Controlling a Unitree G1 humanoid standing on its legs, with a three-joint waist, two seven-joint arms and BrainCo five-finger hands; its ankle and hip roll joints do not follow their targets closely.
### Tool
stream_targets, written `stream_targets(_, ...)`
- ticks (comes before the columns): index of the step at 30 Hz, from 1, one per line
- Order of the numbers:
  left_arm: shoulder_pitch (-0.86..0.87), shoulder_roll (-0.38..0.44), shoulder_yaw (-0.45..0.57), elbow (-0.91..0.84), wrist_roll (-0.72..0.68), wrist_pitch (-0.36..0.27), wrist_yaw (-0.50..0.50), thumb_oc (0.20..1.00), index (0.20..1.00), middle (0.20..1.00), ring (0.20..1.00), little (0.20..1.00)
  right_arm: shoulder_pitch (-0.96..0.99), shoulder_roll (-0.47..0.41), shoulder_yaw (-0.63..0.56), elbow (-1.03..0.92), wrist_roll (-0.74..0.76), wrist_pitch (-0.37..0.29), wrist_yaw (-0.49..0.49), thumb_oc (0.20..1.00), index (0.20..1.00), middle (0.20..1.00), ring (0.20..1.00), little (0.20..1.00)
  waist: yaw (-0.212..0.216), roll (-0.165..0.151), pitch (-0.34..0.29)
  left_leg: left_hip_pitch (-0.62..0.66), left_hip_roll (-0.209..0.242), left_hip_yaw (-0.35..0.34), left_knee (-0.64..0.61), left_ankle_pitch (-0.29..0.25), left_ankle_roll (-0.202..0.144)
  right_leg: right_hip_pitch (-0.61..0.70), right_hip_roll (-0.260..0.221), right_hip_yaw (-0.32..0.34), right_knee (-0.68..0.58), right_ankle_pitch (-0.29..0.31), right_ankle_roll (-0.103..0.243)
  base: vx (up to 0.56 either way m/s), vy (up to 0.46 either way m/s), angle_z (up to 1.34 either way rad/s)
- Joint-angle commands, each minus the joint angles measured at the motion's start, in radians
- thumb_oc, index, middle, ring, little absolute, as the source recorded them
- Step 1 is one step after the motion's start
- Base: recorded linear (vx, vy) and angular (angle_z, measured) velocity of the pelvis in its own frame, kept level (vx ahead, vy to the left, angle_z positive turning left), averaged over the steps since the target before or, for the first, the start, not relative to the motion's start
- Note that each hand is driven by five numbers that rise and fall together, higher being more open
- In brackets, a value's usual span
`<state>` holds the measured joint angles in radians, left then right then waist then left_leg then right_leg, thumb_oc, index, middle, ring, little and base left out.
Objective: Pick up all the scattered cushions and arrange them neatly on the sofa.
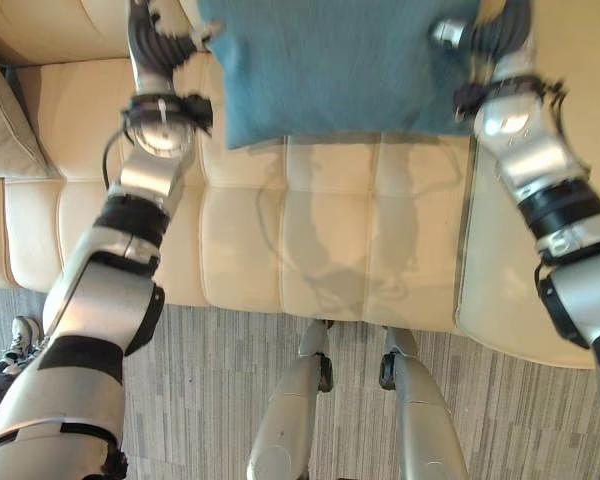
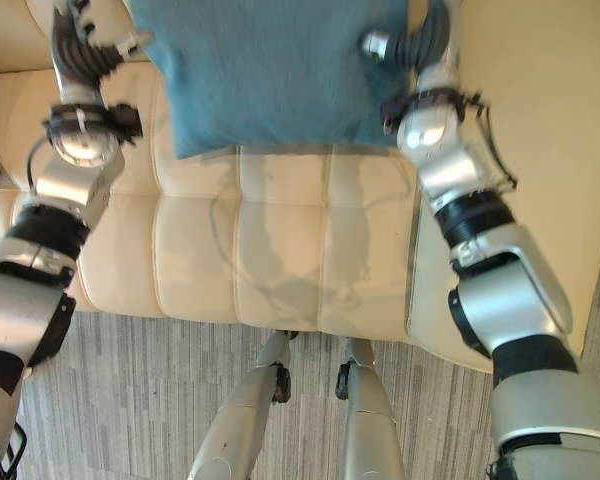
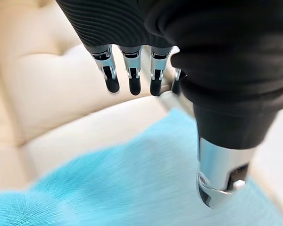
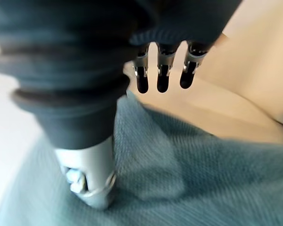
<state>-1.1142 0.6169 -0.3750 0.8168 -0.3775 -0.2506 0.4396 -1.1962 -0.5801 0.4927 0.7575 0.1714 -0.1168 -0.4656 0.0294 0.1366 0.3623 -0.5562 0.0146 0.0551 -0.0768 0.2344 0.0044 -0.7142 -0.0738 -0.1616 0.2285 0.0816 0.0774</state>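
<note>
The left hand reaches in at the left edge of a square blue-teal woven fabric cushion. In its own wrist view the fingers hang straight in a row, apart from the cloth, with the thumb down near the blue weave. The fingers look spread and relaxed rather than curled; whether the thumb presses the fabric cannot be told.

The right hand stands at the cushion's right edge. Its fingers are likewise straight and clear of the cloth, while its thumb lies against or just over the fabric.

Between the two hands, the cushion sits toward the back of the seat of a cream leather sofa with stitched panels, its lower edge just over the seam across the seat. From the head views it seems to be resting on or leaning against the backrest, though that contact is hidden. A beige cushion lies at the sofa's left end.

The step in hand appears to be setting this cushion in place on the sofa. The next move probably calls for both hands to draw straight back without dragging the fabric, leaving the cushion square, before going for any cushion left on the grey striped carpet floor.
</note>
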Motion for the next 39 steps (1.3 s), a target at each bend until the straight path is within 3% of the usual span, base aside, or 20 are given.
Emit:
stream_targets(1,-0.028,0.051,0.037,-0.018,-0.018,-0.023,-0.001,1.0,1.0,1.0,1.0,1.0,-0.065,0.064,-0.043,-0.071,0.016,-0.047,0.009,1.0,1.0,1.0,1.0,1.0,0.018,-0.062,-0.002,0.007,-0.044,0.049,-0.01,-0.097,-0.088,0.087,-0.013,0.028,-0.234,0.04,0.068,-0.02,-0.035,0.36)
stream_targets(3,0.139,0.007,0.103,-0.091,-0.024,-0.025,-0.016,1.0,1.0,1.0,1.0,1.0,0.05,0.065,-0.099,-0.145,0.003,-0.053,0.025,1.0,1.0,1.0,1.0,1.0,0.011,-0.076,0.004,0.033,-0.04,0.048,-0.01,-0.104,-0.089,0.118,-0.007,0.028,-0.242,0.037,0.065,-0.02,-0.044,0.29)
stream_targets(9,0.398,-0.02,0.204,-0.312,-0.02,-0.05,-0.08,1.0,1.0,1.0,1.0,1.0,0.262,-0.032,-0.196,-0.362,-0.035,-0.069,0.098,1.0,1.0,1.0,1.0,1.0,0.004,-0.098,0.0,0.101,-0.034,0.048,-0.01,-0.12,-0.094,0.191,-0.005,0.021,-0.247,0.025,0.06,-0.01,-0.018,-0.03)
stream_targets(11,0.576,-0.039,0.266,-0.453,-0.013,-0.053,-0.142,1.0,1.0,1.0,1.0,1.0,0.453,-0.077,-0.263,-0.507,-0.043,-0.086,0.19,1.0,1.0,1.0,1.0,1.0,0.001,-0.111,-0.021,0.157,-0.031,0.055,-0.01,-0.134,-0.091,0.252,-0.01,0.018,-0.257,0.023,0.061,0.02,0.007,0.0)
stream_targets(15,0.855,-0.07,0.353,-0.567,0.028,-0.034,-0.248,1.0,1.0,1.0,1.0,1.0,0.783,-0.094,-0.367,-0.672,-0.082,-0.113,0.317,1.0,1.0,1.0,1.0,1.0,-0.016,-0.138,-0.071,0.259,-0.027,0.073,-0.01,-0.174,-0.075,0.356,-0.012,0.015,-0.272,0.008,0.068,0.08,0.027,-0.1)
stream_targets(17,0.934,-0.082,0.374,-0.579,0.036,-0.022,-0.276,1.0,1.0,1.0,1.0,1.0,0.886,-0.082,-0.402,-0.692,-0.078,-0.114,0.352,1.0,1.0,1.0,1.0,1.0,-0.023,-0.146,-0.089,0.285,-0.027,0.081,-0.01,-0.18,-0.069,0.382,-0.015,0.017,-0.275,0.007,0.07,0.09,0.041,-0.19)
stream_targets(18,1.048,-0.105,0.399,-0.585,0.058,-0.002,-0.325,1.0,1.0,1.0,1.0,1.0,1.041,-0.024,-0.453,-0.682,-0.053,-0.108,0.403,1.0,1.0,1.0,1.0,1.0,-0.036,-0.152,-0.116,0.339,-0.028,0.09,-0.01,-0.197,-0.056,0.432,-0.018,0.021,-0.275,-0.004,0.073,0.1,0.078,-0.26)
stream_targets(21,1.21,-0.171,0.433,-0.558,0.049,0.029,-0.389,1.0,1.0,1.0,1.0,1.0,1.24,0.072,-0.493,-0.589,-0.024,-0.089,0.466,1.0,1.0,1.0,1.0,1.0,-0.061,-0.155,-0.156,0.418,-0.031,0.1,-0.01,-0.219,-0.045,0.499,-0.011,0.032,-0.27,-0.013,0.08,0.08,0.094,-0.19)
stream_targets(26,1.339,-0.218,0.416,-0.358,0.138,0.097,-0.453,1.0,1.0,1.0,1.0,1.0,1.378,0.155,-0.513,-0.42,-0.06,-0.039,0.501,1.0,1.0,1.0,1.0,1.0,-0.093,-0.16,-0.213,0.484,-0.033,0.124,-0.01,-0.233,-0.032,0.538,-0.004,0.071,-0.261,0.004,0.09,-0.05,0.106,-0.28)
stream_targets(28,1.346,-0.214,0.404,-0.258,0.207,0.113,-0.448,1.0,1.0,1.0,1.0,1.0,1.369,0.156,-0.473,-0.326,-0.14,-0.029,0.478,1.0,1.0,1.0,1.0,1.0,-0.102,-0.154,-0.19,0.501,-0.012,0.148,-0.01,-0.221,-0.026,0.512,0.009,0.102,-0.134,-0.027,0.101,-0.27,0.058,-0.66)
stream_targets(30,1.335,-0.205,0.396,-0.201,0.224,0.117,-0.432,1.0,1.0,1.0,1.0,1.0,1.373,0.167,-0.45,-0.262,-0.151,-0.025,0.462,1.0,1.0,1.0,1.0,1.0,-0.086,-0.136,-0.179,0.483,0.02,0.16,-0.01,-0.185,-0.018,0.531,0.012,0.093,0.091,-0.132,0.075,-0.39,-0.008,-0.67)
stream_targets(33,1.335,-0.203,0.399,-0.187,0.216,0.118,-0.417,1.0,1.0,1.0,1.0,1.0,1.394,0.184,-0.463,-0.229,-0.147,-0.02,0.45,1.0,1.0,1.0,1.0,1.0,-0.073,-0.142,-0.199,0.456,0.02,0.149,-0.01,-0.163,-0.02,0.593,0.013,0.123,0.233,-0.141,0.072,-0.31,-0.093,0.0)
stream_targets(34,1.333,-0.203,0.399,-0.187,0.214,0.112,-0.4,1.0,1.0,1.0,1.0,1.0,1.398,0.184,-0.472,-0.22,-0.145,-0.023,0.434,1.0,1.0,1.0,1.0,1.0,-0.064,-0.148,-0.204,0.434,0.022,0.147,-0.01,-0.143,-0.028,0.623,0.028,0.139,0.219,-0.131,0.071,-0.26,-0.16,0.31)
stream_targets(35,1.324,-0.208,0.388,-0.2,0.208,0.11,-0.395,1.0,1.0,1.0,1.0,1.0,1.396,0.187,-0.476,-0.225,-0.14,-0.018,0.429,1.0,1.0,1.0,1.0,1.0,-0.054,-0.157,-0.204,0.4,0.021,0.146,-0.007,-0.119,-0.039,0.666,0.046,0.144,0.133,-0.187,0.052,-0.39,-0.232,0.2)
stream_targets(36,1.306,-0.208,0.383,-0.203,0.199,0.104,-0.384,1.0,1.0,1.0,1.0,1.0,1.372,0.189,-0.477,-0.201,-0.111,-0.012,0.416,1.0,1.0,1.0,1.0,1.0,-0.046,-0.157,-0.206,0.335,0.031,0.159,-0.006,-0.069,-0.075,0.718,0.073,0.139,-0.013,-0.25,0.023,-0.4,-0.218,0.05)
stream_targets(37,1.298,-0.208,0.38,-0.209,0.2,0.101,-0.379,1.0,1.0,1.0,1.0,1.0,1.367,0.185,-0.485,-0.208,-0.105,-0.013,0.405,1.0,1.0,1.0,1.0,1.0,-0.044,-0.154,-0.207,0.303,0.039,0.166,-0.01,-0.043,-0.092,0.736,0.092,0.145,-0.089,-0.275,0.006,-0.47,-0.236,0.16)
stream_targets(39,1.294,-0.207,0.377,-0.221,0.196,0.1,-0.379,1.0,1.0,1.0,1.0,1.0,1.363,0.173,-0.492,-0.225,-0.096,-0.017,0.398,1.0,1.0,1.0,1.0,1.0,-0.043,-0.147,-0.205,0.264,0.05,0.157,-0.01,-0.018,-0.113,0.74,0.11,0.142,-0.145,-0.274,-0.007,-0.38,-0.124,0.37)
